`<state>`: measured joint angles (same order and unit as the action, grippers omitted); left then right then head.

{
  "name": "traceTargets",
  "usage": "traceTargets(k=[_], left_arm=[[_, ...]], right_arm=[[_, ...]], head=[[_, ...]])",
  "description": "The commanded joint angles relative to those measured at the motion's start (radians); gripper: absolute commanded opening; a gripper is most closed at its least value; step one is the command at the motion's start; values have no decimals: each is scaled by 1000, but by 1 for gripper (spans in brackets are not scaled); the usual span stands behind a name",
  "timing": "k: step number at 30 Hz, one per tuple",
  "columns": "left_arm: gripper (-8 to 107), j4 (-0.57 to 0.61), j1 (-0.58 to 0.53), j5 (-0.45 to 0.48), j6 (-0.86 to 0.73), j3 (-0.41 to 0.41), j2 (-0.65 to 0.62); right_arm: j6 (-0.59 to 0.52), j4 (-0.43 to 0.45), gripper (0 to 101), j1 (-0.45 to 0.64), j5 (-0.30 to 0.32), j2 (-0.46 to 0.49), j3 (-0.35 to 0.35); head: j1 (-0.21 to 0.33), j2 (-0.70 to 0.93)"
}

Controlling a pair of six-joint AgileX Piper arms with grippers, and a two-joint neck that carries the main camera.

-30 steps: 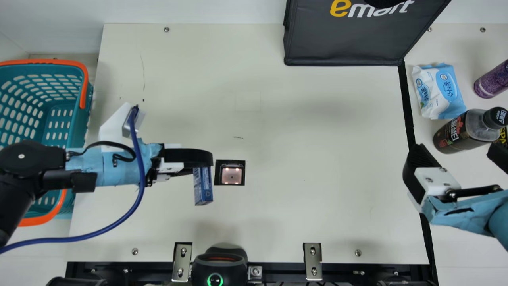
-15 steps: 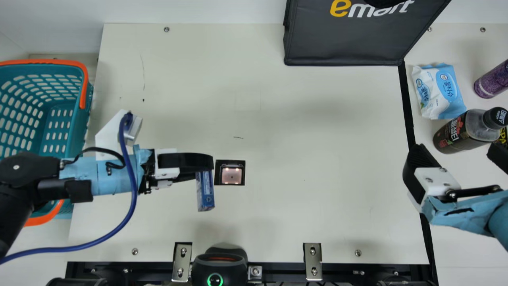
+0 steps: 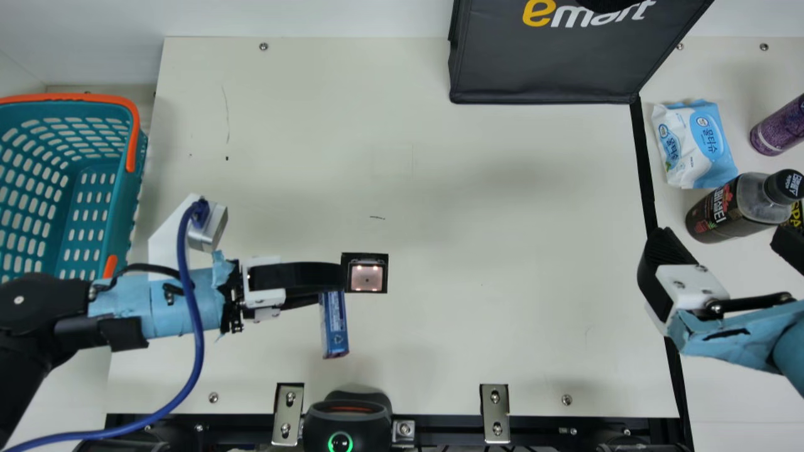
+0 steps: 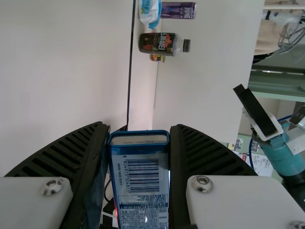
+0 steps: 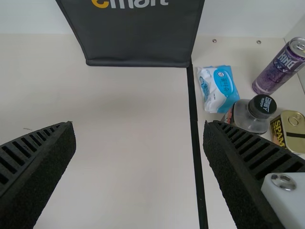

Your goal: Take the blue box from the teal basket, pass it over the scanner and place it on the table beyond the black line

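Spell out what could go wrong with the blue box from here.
The barcode on the blue box faces the left wrist camera, so the scanner might miss it. The right end effector hangs open near the black line and could obstruct placing. Beyond that line, the box might knock the bottle.

White wall point(image 3: 314, 17) behind cream table point(image 3: 502, 188)
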<state>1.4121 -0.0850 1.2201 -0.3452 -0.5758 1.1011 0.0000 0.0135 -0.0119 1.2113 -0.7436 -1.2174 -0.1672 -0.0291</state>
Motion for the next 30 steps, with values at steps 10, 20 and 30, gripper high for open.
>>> traceTargets(k=[10, 20, 30], left_arm=[[-8, 61, 2, 0, 32, 33, -45], [-8, 97, 6, 0, 64, 48, -68], [-8, 90, 18, 0, 81, 51, -84]], right_arm=[[0, 0, 95, 0, 0, 0, 0], [0, 0, 95, 0, 0, 0, 0], [0, 0, 95, 0, 0, 0, 0]], head=[[29, 2], [29, 2], [29, 2]])
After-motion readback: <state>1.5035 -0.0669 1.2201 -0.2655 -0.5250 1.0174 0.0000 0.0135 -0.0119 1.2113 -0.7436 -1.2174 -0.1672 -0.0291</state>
